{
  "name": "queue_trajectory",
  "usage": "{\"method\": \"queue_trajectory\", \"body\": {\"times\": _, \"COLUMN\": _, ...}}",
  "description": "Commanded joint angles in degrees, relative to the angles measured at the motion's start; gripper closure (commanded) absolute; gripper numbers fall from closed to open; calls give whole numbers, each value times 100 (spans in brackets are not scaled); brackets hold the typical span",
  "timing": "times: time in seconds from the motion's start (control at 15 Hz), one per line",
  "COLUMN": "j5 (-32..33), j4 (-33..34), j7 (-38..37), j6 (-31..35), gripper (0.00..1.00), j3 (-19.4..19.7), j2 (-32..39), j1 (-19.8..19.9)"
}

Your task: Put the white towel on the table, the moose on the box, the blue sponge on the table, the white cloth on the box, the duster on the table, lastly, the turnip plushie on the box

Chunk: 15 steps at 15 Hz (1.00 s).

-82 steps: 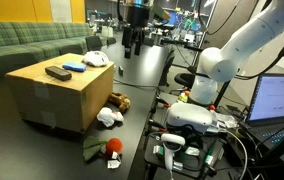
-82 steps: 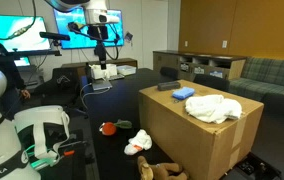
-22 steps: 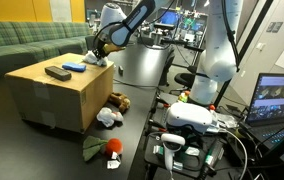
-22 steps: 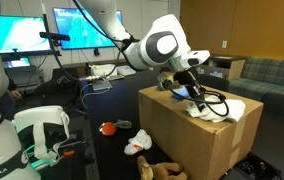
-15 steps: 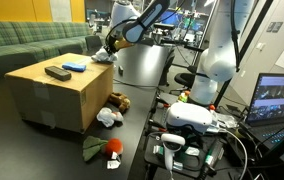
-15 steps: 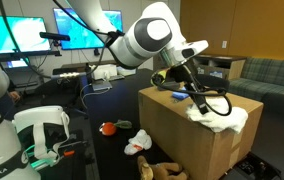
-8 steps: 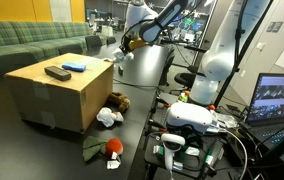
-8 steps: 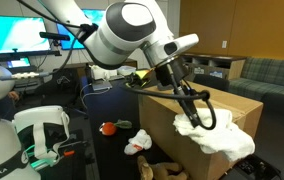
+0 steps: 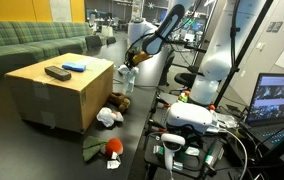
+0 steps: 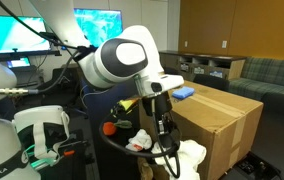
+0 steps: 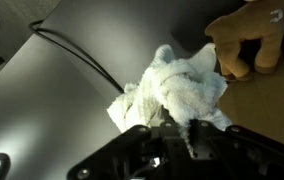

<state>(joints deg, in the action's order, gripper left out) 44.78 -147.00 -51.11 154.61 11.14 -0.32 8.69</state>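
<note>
The jaws seem clamped on the white towel (image 9: 125, 76), which hangs just right of the box (image 9: 57, 95), above the brown moose (image 9: 119, 101).

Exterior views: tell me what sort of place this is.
Probably a robotics lab with a lounge corner: a green upholstered sofa, bright wall-mounted screens, an open laptop, and a white robot arm whose tool grips a white terry towel.
</note>
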Motion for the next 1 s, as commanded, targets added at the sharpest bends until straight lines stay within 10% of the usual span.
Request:
{"method": "queue_trajectory", "body": {"times": 0.0, "j5": -6, "j4": 322, "j7": -107, "j6": 331, "gripper": 94, "j3": 23, "j2": 697, "j1": 70}}
{"method": "queue_trajectory", "body": {"times": 0.4, "j5": 89, "j4": 767, "j7": -457, "j6": 390, "gripper": 94, "j3": 365, "j2": 1481, "j1": -116}}
{"method": "queue_trajectory", "body": {"times": 0.53, "j5": 100, "j4": 855, "j7": -567, "j6": 395, "gripper": 60, "j3": 472, "j2": 1614, "j1": -210}}
{"method": "queue_trajectory", "body": {"times": 0.93, "j5": 71, "j4": 770, "j7": -678, "j6": 377, "gripper": 28, "j3": 575, "j2": 1504, "j1": -471}}
